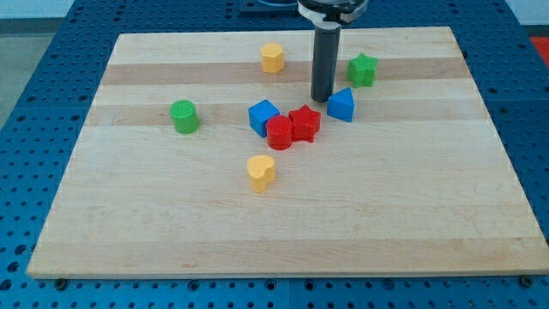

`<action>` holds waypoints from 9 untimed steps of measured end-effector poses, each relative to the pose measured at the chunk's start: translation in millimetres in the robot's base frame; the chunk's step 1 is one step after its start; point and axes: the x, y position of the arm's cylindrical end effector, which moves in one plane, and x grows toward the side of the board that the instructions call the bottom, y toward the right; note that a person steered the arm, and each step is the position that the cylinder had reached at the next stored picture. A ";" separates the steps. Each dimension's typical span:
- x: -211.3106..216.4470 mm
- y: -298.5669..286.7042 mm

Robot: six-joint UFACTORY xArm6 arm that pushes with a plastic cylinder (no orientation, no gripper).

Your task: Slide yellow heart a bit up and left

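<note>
The yellow heart (261, 172) lies on the wooden board (171, 232) a little left of its middle, toward the view's bottom. My tip (322, 98) rests on the board at the upper middle, well up and right of the heart. The tip is just left of the blue triangular block (341, 105) and just above the red star (304, 123). I cannot tell if it touches either.
A red cylinder (280, 133) touches the red star, with a blue cube (263, 117) at its upper left. A yellow hexagon block (273, 57) sits near the top, a green star (362, 69) at the upper right, a green cylinder (184, 117) at the left.
</note>
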 end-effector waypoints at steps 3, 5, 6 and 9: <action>27.9 -0.1; -9.8 0.8; -19.1 10.2; -11.9 67.6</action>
